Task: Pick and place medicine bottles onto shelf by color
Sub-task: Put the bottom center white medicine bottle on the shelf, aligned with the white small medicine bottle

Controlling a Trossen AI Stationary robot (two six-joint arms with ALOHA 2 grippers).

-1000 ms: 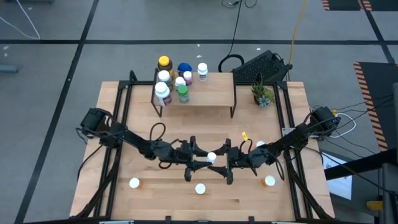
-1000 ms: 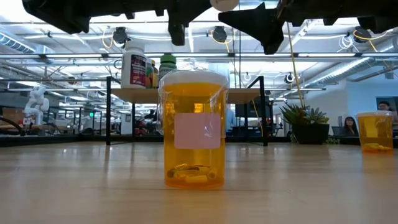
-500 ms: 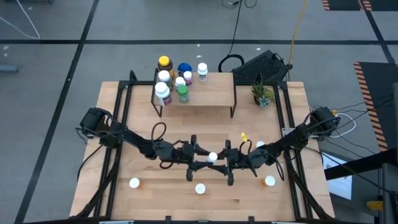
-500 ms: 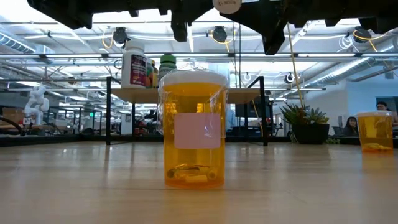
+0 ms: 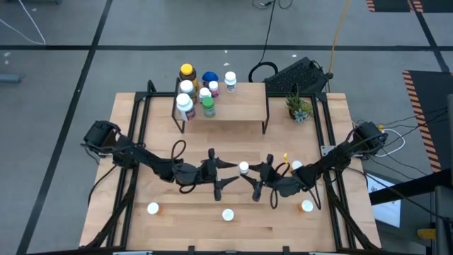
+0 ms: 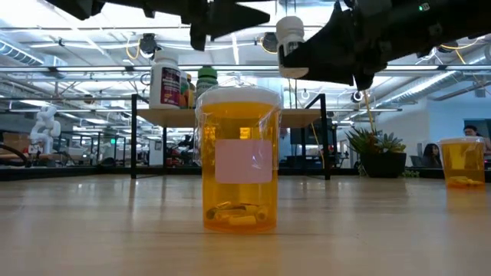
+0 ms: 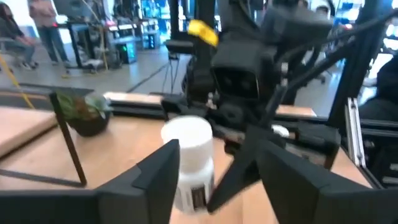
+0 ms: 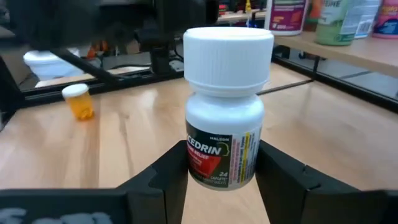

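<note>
The right gripper clamps a small white medicine bottle between its two fingers, holding it upright by the body with the white cap clear above them, raised off the table near its centre. Half a second earlier the left gripper held this bottle, with the right one wide open around it; the left gripper has since drawn back toward 9 o'clock, its fingers part open and empty, just beside the bottle but no longer touching it. The hand-over between the arms looks complete, with the bottle now carried by the right arm alone.

Toward 12 o'clock from the held bottle stands the shelf, already bearing a cluster of bottles at its 9 o'clock end: white-capped ones, a yellow-capped one, a blue one and a green one. The shelf's 3 o'clock half is bare. Three orange bottles with white caps wait on the table toward 6 o'clock: one at 7 o'clock, one straight down and one at 4 o'clock. A small potted plant sits beyond the shelf's 3 o'clock end.

The likely next step is carrying the white bottle up to join the other white ones; the crowded grouping there leaves little room for the fingers.
</note>
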